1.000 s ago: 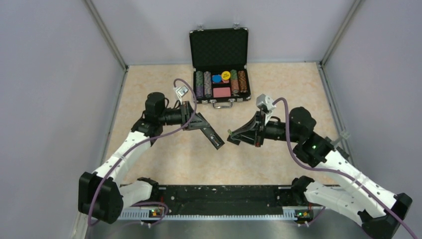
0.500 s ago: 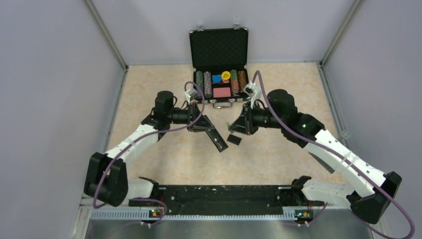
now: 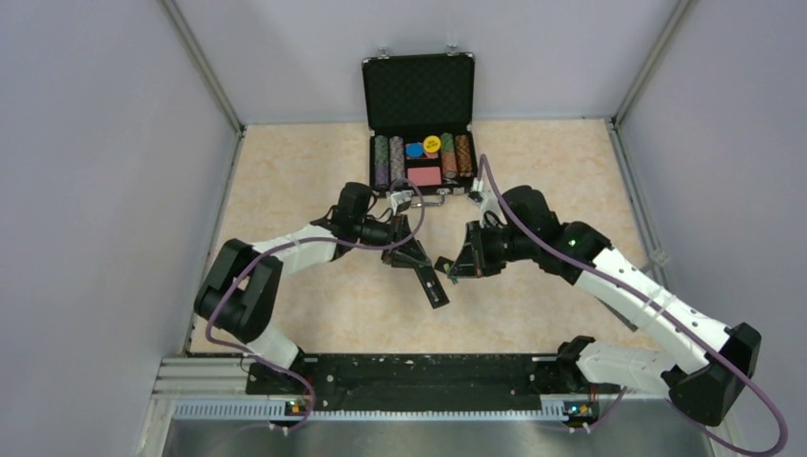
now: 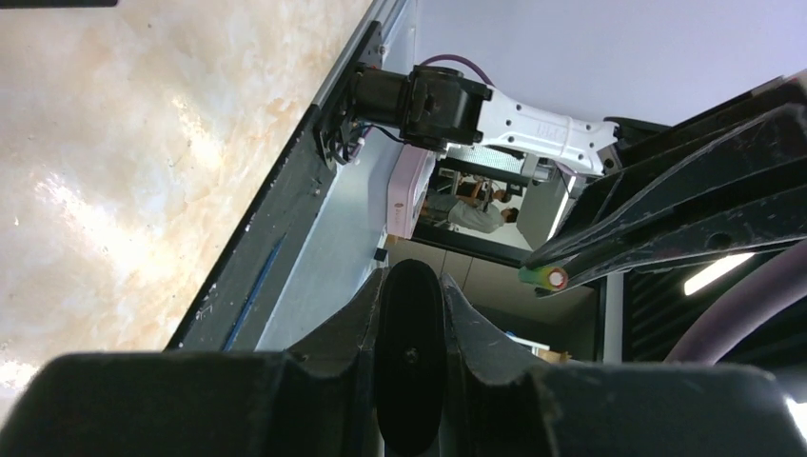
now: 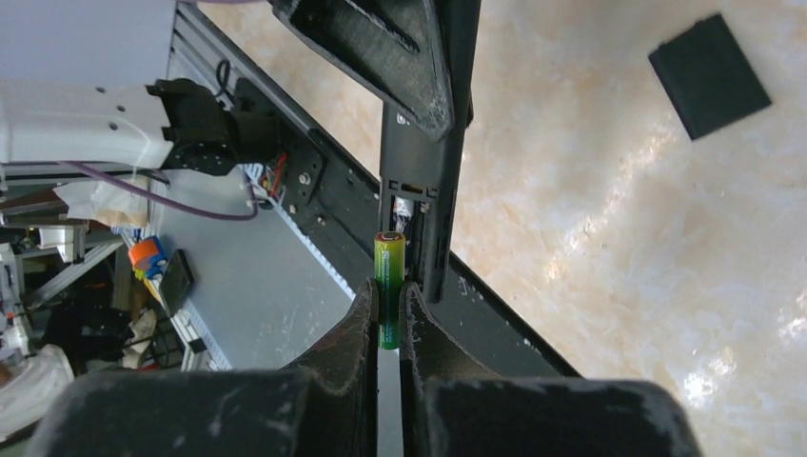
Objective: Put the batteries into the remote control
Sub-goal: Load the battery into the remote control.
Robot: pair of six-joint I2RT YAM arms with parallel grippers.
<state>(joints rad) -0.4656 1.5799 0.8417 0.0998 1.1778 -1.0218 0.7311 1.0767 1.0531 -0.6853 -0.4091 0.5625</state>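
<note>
My left gripper [image 3: 415,258] is shut on the remote control [image 3: 434,283], a slim black bar held above the table with its free end towards the near edge. In the left wrist view the remote [image 4: 409,362] shows end-on between the fingers. My right gripper [image 3: 453,271] is shut on a green battery [image 5: 388,284], which stands right beside the remote's [image 5: 424,181] open battery recess [image 5: 407,206]. The battery's tip also shows in the left wrist view [image 4: 544,277]. Only this one battery shows.
The small flat black cover piece [image 5: 709,74] lies on the table beyond the remote. An open black case of coloured chips [image 3: 420,124] stands at the back centre. A black rail [image 3: 419,373] runs along the near edge between the arm bases.
The left arm has stretched right and towards the middle, with the remote in it. The right gripper has come down with the battery, up against the remote's free end.
</note>
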